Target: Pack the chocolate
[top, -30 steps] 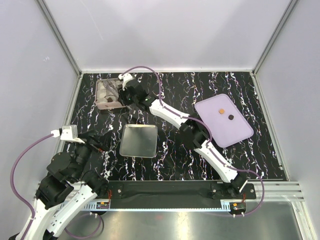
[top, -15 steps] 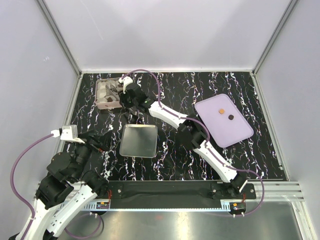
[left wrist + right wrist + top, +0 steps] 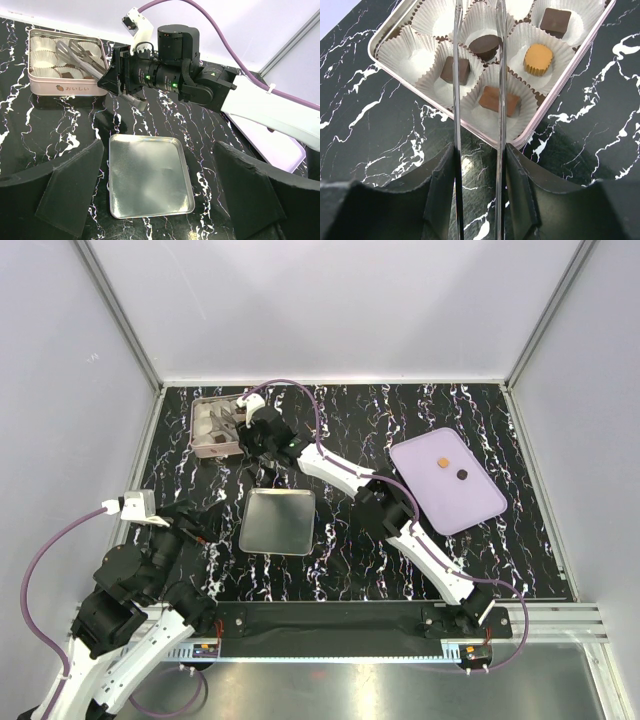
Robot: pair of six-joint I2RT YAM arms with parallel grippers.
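The pink tin holds white paper cups with several pieces of chocolate: a round dark one, a tan-gold one and brown squares. My right gripper is shut on metal tongs. The tongs' two blades stand apart and reach over the tin, one on each side of the round dark piece. A tan chocolate and a dark one lie on the purple tray. My left gripper is open and empty, near the table's front left.
A silver lid lies flat in the middle of the black marbled table, in front of my left gripper. The right arm stretches across from the near right to the tin at the far left. Grey walls close in the table.
My right gripper has sunk a little at the tin. The tongs' blades have spread a little. The left arm has not moved.
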